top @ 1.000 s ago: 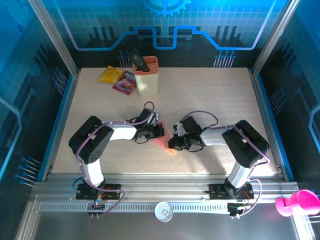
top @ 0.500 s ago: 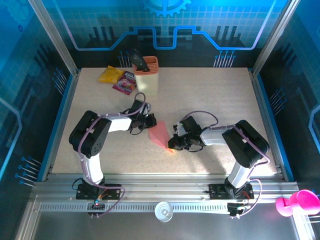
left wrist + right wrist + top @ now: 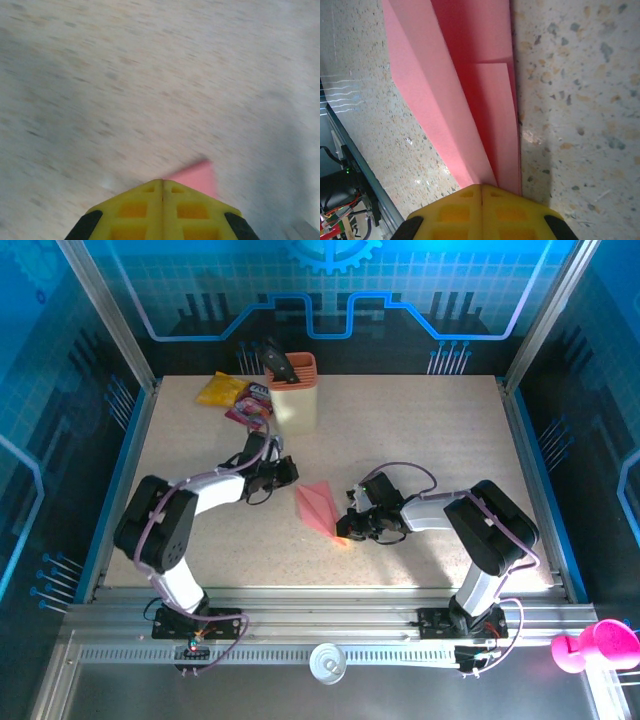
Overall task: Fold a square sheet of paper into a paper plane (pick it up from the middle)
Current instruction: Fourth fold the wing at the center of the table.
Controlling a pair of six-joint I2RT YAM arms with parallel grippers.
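Pink-red paper, folded into the paper plane [image 3: 320, 506], lies flat on the speckled desk [image 3: 420, 430] between the two arms. Its broad end faces the far side and its point faces the near edge.

In the right wrist view the plane [image 3: 470, 90] shows stacked folds and a raised centre crease running down to the right fingers [image 3: 455, 207]. These are pressed together with no gap, and their tips touch the plane's narrow end. Whether a layer of paper is pinched between them cannot be told. From above, the right fingers [image 3: 347, 530] sit just right of the plane's point.

The left fingers [image 3: 286, 469] hover off the plane's far-left corner, near it but apart, closed tight and holding nothing. In the blurred left wrist view they [image 3: 135, 207] meet along a seam, and a pink corner of the plane [image 3: 197, 175] peeks out just past their tips.

Well beyond the plane's broad end stands a pale orange holder [image 3: 293, 395] with a dark tool [image 3: 280, 362] in it. Farther to the plane's far-left lie a yellow packet [image 3: 222, 389] and a purple-pink packet [image 3: 250, 406].
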